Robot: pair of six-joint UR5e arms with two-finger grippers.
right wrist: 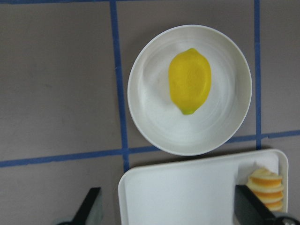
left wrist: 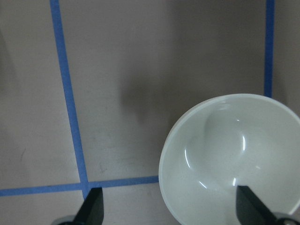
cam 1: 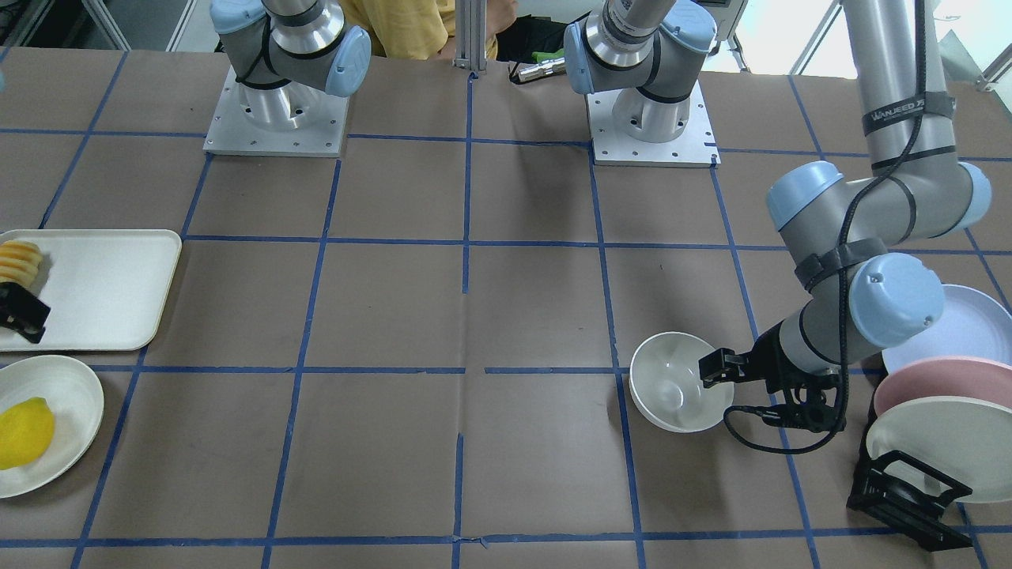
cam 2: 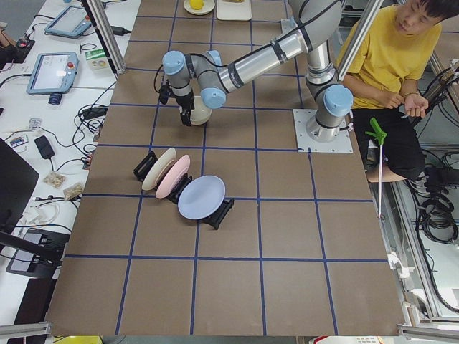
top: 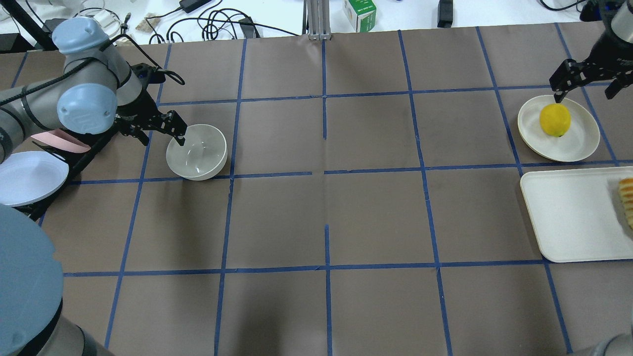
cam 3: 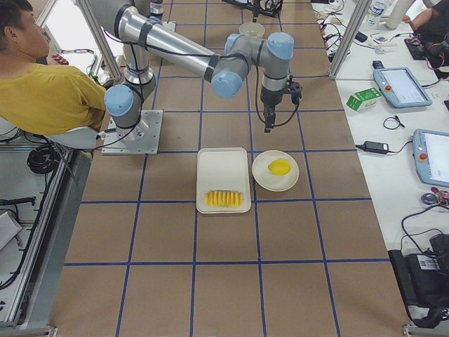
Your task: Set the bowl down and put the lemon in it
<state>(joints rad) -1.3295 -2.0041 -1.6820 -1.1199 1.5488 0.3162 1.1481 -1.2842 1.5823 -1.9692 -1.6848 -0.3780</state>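
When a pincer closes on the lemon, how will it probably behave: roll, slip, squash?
The lemon looks oval and smooth-skinned, so it may roll or slip if squeezed off-centre. It lies loose on a shallow plate, whose low rim would probably not stop it. It seems small and firm, likely light and shape-keeping.

Overhead is looking down from behind the robot (cam 1: 650, 103); front cam is facing it. Side cams are shooting along the table (cam 2: 287, 236). Wrist cams are looking down, close: left sharing the bowl (left wrist: 229, 164) with overhead (9 o'clock), right the lemon (right wrist: 189, 80) (3 o'clock).
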